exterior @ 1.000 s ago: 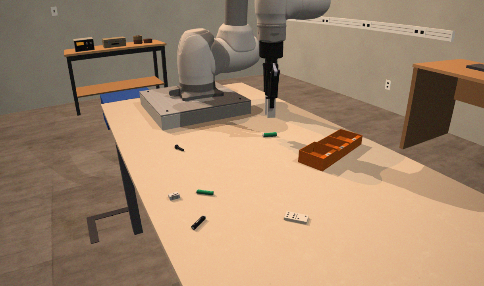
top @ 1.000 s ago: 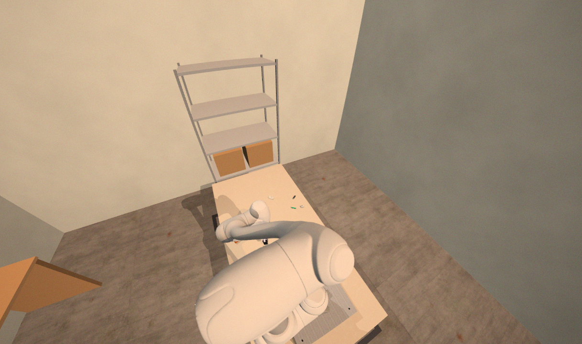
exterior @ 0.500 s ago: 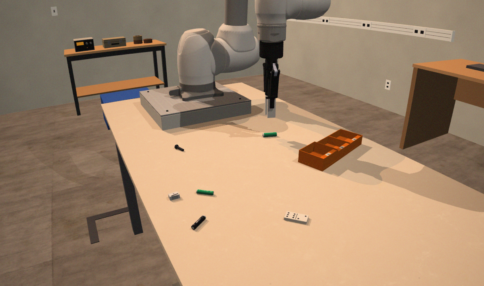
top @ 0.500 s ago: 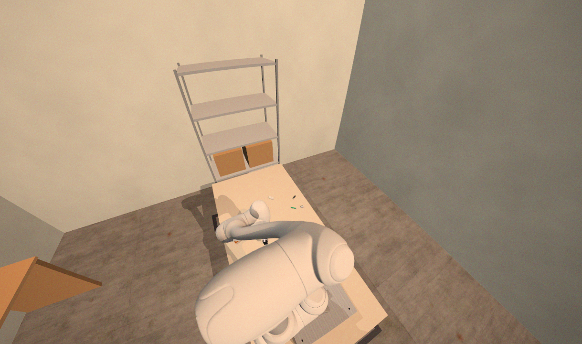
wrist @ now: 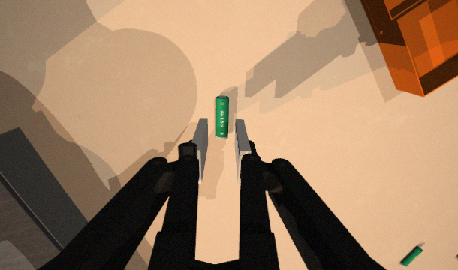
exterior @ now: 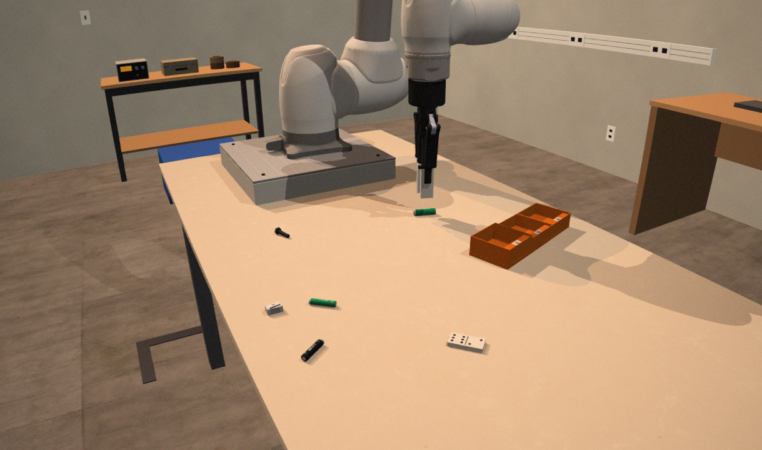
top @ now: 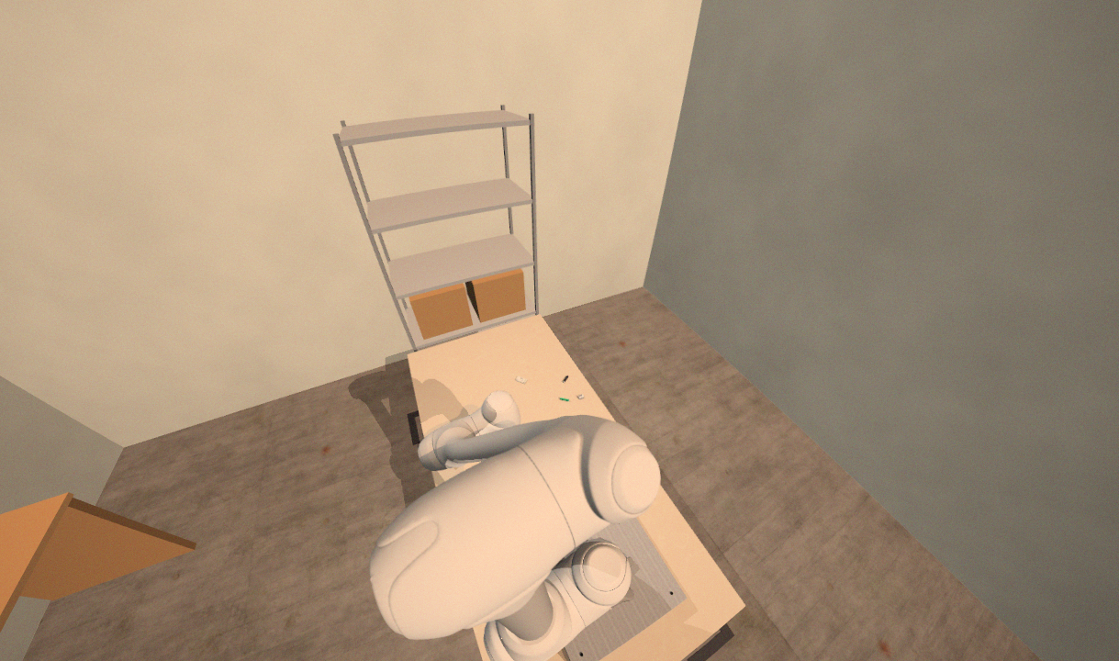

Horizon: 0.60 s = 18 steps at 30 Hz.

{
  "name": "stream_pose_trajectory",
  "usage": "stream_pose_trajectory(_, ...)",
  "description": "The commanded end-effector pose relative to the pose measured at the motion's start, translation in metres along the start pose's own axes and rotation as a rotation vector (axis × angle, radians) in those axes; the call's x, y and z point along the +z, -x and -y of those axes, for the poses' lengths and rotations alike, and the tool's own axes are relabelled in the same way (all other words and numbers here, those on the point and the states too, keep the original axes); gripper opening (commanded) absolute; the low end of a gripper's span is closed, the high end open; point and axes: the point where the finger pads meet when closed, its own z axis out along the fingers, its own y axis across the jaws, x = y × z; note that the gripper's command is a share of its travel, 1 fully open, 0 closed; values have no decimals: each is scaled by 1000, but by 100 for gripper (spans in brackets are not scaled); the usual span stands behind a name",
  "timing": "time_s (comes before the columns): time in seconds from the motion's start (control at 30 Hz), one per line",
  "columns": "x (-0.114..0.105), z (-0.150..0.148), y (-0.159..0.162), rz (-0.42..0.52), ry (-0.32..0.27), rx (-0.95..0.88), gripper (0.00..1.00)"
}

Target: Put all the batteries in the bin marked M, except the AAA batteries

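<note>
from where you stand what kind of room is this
Probably a workshop or lab: a robot arm bolted to a long workbench, a metal shelf rack by the wall, and a side bench holding instruments.
</note>
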Motion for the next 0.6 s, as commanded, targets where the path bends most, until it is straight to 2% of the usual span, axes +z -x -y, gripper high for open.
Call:
stream_pose_trajectory(0.0, 15, 0, 0, 0, 0, 0, 26)
stream_pose_trajectory(0.17, 33, 0, 0, 0, 0, 0, 26)
stream_pose_trajectory(0.57, 42, 0, 0, 0, 0, 0, 26)
